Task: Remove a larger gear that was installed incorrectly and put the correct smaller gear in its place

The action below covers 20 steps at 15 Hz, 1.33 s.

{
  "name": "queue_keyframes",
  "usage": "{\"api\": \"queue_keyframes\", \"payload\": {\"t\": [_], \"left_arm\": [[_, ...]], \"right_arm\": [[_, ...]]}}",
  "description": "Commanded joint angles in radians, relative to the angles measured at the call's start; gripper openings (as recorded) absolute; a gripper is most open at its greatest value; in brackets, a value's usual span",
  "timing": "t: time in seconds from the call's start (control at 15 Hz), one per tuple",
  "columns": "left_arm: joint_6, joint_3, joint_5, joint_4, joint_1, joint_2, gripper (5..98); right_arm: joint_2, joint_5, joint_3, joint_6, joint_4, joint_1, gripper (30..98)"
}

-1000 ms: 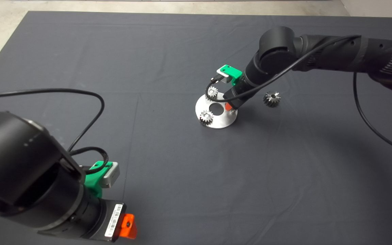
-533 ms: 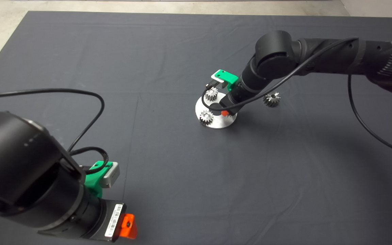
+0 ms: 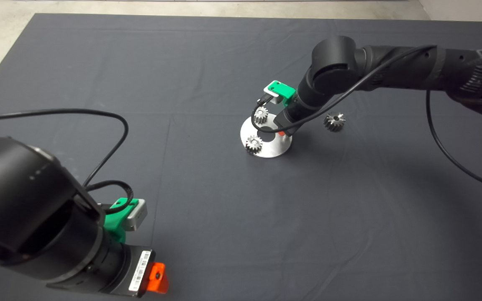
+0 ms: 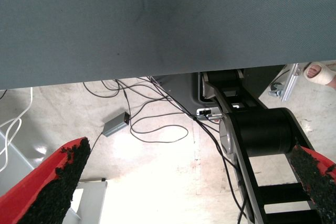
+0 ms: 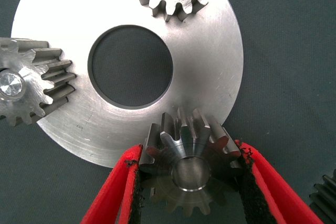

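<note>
A dark grey mat [image 3: 182,83] covers the table, with pale floor beyond it. In the head view, the right gripper [image 3: 282,133] sits at the rim of a round silver metal plate with a centre hole [image 3: 272,148] bearing two pale fine-toothed small gears [image 3: 253,144]; a shiny long-toothed gear [image 3: 334,121] lies apart on the mat. The left gripper [image 3: 156,278] waits at the lower left.

The left wrist view shows its pads [image 4: 60,182] spread wide above floor and cables.

The right wrist view shows the fingers [image 5: 118,192] pinching a grey-silver coarse-toothed gear [image 5: 190,167] over the plate's edge.
</note>
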Motion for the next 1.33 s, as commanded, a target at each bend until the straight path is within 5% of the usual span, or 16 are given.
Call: {"api": "queue_keyframes", "payload": {"t": [0.0, 0.73, 1.27], "left_arm": [[-0.003, 0.017, 0.012, -0.019, -0.006, -0.003, 98.2], [-0.003, 0.017, 0.012, -0.019, -0.006, -0.002, 98.2], [-0.002, 0.017, -0.005, -0.019, -0.006, -0.005, 98.2]], "right_arm": [[-0.001, -0.014, 0.007, 0.0, -0.033, 0.028, 40.3], [-0.036, -0.024, 0.01, 0.012, -0.03, 0.025, 40.3], [-0.05, 0.05, 0.009, 0.04, -0.024, 0.025, 40.4]]}}
